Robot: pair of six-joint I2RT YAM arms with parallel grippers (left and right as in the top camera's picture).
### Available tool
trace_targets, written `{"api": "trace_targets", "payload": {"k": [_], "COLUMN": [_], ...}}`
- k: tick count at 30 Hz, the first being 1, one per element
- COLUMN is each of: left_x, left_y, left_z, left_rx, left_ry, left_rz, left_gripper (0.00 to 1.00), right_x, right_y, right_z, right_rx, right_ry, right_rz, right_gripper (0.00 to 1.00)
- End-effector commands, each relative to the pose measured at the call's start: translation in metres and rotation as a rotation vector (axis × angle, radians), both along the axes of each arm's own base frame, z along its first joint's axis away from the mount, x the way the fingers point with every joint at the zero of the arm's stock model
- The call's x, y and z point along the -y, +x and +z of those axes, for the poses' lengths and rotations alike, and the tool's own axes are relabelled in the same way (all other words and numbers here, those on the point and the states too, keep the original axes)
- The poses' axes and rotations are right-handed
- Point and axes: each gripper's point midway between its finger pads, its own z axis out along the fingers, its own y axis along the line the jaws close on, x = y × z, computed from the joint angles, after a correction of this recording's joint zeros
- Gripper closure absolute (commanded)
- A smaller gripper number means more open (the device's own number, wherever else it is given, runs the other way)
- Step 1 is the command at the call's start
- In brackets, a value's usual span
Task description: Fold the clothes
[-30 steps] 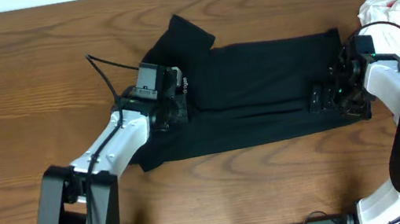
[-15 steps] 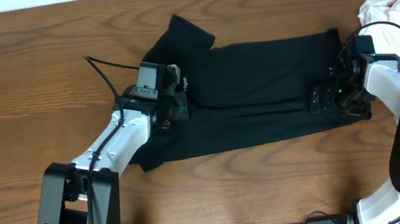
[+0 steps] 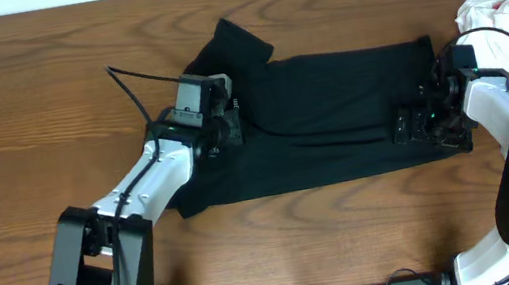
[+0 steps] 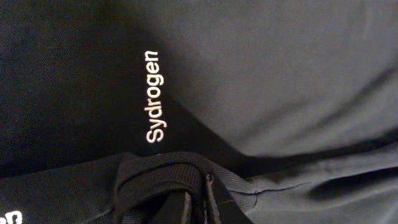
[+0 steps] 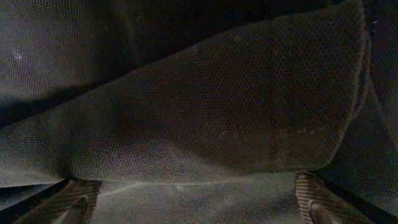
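Shirt (image 3: 341,114), black and short-sleeved, at the middle of the wooden table (image 3: 25,96), laid as a long band running left to right between the two arms; one sleeve (image 3: 238,44) juts toward the far edge at the left end, and a corner of cloth trails toward the near edge below it. Left gripper (image 3: 230,126) sits on the left end of the band, its jaws clenched; the left wrist view shows a doubled fold of hem bunched at the fingertips (image 4: 186,208), so the grasp is judged to be on the shirt itself, probably to carry that end over. Right gripper (image 3: 416,124) rests on the right end with its jaws spread wide; in the right wrist view both fingertips (image 5: 317,208) stand well apart either side of a raised fold, nothing pinched, a placement that would suit pinning or taking the opposite end. Fabric: soft, fine mesh weave, matte, lying in shallow creases; small white lettering "Sydrogen" (image 4: 155,96) beside the left grasp, with a second white mark cut off at the frame's corner. White garment (image 3: 507,4), crumpled at the table's right edge, is apart from the fold and untouched.
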Motion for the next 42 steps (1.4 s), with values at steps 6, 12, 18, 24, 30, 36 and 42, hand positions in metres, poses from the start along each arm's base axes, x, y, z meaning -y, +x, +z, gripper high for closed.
{"api": "trace_targets", "payload": {"k": [6, 12, 18, 24, 30, 36, 42], "left_x": [0.009, 0.003, -0.004, 0.0, 0.012, 0.018, 0.002], "left_y": [0.014, 0.023, 0.028, 0.034, 0.04, 0.05, 0.04], "left_z": [0.012, 0.013, -0.003, -0.022, -0.006, 0.025, 0.043], "left_rx": [0.088, 0.129, 0.121, 0.116, 0.143, 0.202, 0.165], "left_ry": [0.052, 0.089, 0.135, 0.133, 0.076, 0.067, 0.188], "left_rz": [0.01, 0.046, 0.067, 0.064, 0.037, 0.002, -0.061], "left_gripper": [0.89, 0.89, 0.89, 0.89, 0.85, 0.6, 0.48], "right_x": [0.003, 0.003, 0.003, 0.003, 0.003, 0.003, 0.003], "right_y": [-0.006, -0.006, -0.006, -0.006, -0.006, -0.006, -0.006], "right_z": [-0.005, -0.005, -0.005, -0.005, -0.005, -0.005, -0.005], "right_rx": [-0.024, -0.024, -0.024, -0.024, -0.024, -0.024, -0.024], "right_ry": [-0.009, -0.009, -0.009, -0.009, -0.009, -0.009, -0.009], "right_rz": [-0.013, -0.013, -0.013, -0.013, -0.013, -0.013, -0.013], "right_gripper": [0.01, 0.01, 0.01, 0.01, 0.01, 0.01, 0.01]}}
